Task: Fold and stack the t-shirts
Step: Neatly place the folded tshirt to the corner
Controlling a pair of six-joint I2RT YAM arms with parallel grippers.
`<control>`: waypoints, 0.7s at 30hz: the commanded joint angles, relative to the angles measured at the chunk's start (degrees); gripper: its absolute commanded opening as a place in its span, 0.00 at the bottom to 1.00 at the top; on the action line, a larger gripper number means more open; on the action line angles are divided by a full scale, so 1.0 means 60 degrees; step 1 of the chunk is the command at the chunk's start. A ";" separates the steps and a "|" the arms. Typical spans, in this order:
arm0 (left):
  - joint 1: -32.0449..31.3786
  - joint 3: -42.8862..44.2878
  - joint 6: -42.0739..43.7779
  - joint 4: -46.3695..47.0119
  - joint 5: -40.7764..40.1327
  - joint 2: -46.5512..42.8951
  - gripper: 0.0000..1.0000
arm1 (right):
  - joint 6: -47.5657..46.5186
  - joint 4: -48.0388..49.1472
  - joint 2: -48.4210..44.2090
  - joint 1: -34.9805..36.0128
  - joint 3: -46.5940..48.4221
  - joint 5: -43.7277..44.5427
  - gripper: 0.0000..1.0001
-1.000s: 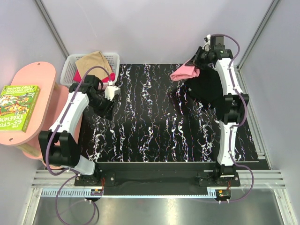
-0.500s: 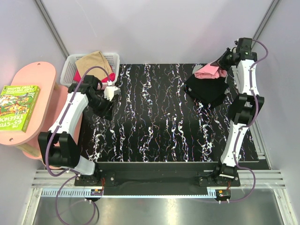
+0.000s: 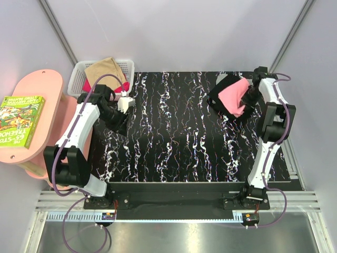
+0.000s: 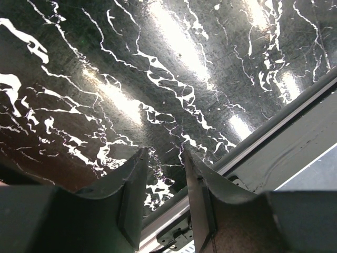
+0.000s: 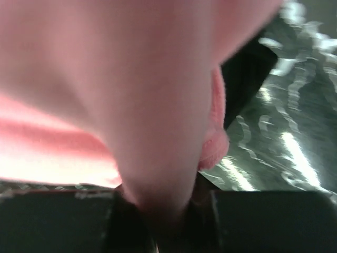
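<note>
A salmon pink t-shirt lies spread over a black t-shirt at the table's back right. My right gripper is at the pink shirt's right edge. In the right wrist view the pink cloth fills the left and middle of the frame and runs down between the jaws of my right gripper, which is shut on it. A corner of the black shirt shows behind. My left gripper hangs over the table's left side. In its wrist view it is open with nothing between its fingers.
A white mesh basket at the back left holds a tan t-shirt and a magenta one. A pink side table with a green book stands left of the black marbled table. Grey walls enclose the space.
My right arm swung the pink shirt to the right and lowered it; it hung bunched above the black shirt and now lies spread on it. The left arm has not moved.
</note>
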 commanded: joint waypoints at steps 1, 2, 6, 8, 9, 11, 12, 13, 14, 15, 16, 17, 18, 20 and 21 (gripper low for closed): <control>0.0028 0.0417 0.0001 0.0060 0.0529 -0.0036 0.39 | -0.0232 -0.1304 -0.0732 0.0023 0.0352 0.2766 0.17; 0.0028 0.0402 0.0001 0.0074 0.0544 -0.0050 0.39 | -0.0261 -0.1363 -0.0644 0.0023 0.0469 0.2842 0.18; 0.0013 0.0300 0.0030 0.0045 0.0544 -0.0182 0.39 | -0.0320 -0.1699 -0.0497 0.0023 0.0719 0.3427 0.68; 0.0013 0.0227 0.0059 0.0059 0.0544 -0.0255 0.39 | -0.0378 -0.1759 -0.0424 0.0023 0.0807 0.3225 0.99; 0.0013 0.0197 0.0060 0.0045 0.0544 -0.0270 0.39 | -0.0350 -0.1947 -0.0409 0.0023 0.0909 0.3194 1.00; 0.0013 0.0182 0.0060 0.0045 0.0529 -0.0241 0.39 | -0.0130 -0.2226 -0.0467 0.0023 0.1304 0.3252 1.00; 0.0013 0.0197 0.0060 0.0059 0.0544 -0.0226 0.39 | -0.0028 -0.2199 -0.0598 0.0023 0.1421 0.3412 1.00; 0.0013 0.0197 0.0060 0.0045 0.0544 -0.0226 0.39 | 0.0133 -0.2184 -0.0933 0.0023 0.1640 0.3428 1.00; 0.0013 0.0212 0.0060 0.0045 0.0529 -0.0226 0.39 | 0.0192 -0.2053 -0.1110 0.0023 0.1787 0.3399 1.00; 0.0013 0.0212 0.0045 0.0059 0.0529 -0.0226 0.39 | 0.0251 -0.1979 -0.1272 0.0023 0.1963 0.3240 1.00; 0.0013 0.0212 0.0059 0.0059 0.0529 -0.0226 0.39 | 0.0396 -0.2008 -0.1447 0.0023 0.2501 0.3151 1.00; 0.0013 0.0212 0.0074 0.0059 0.0544 -0.0226 0.39 | 0.0470 -0.2080 -0.1522 0.0023 0.2811 0.3063 1.00; 0.0013 0.0212 0.0060 0.0045 0.0558 -0.0226 0.39 | 0.0558 -0.2125 -0.1537 0.0023 0.3133 0.2642 1.00; 0.0013 0.0197 0.0045 0.0045 0.0573 -0.0226 0.39 | 0.0617 -0.2067 -0.1464 0.0023 0.3910 0.1836 1.00; 0.0013 0.0183 0.0059 0.0045 0.0573 -0.0270 0.39 | 0.0603 -0.1994 -0.1377 0.0023 0.4101 0.0614 1.00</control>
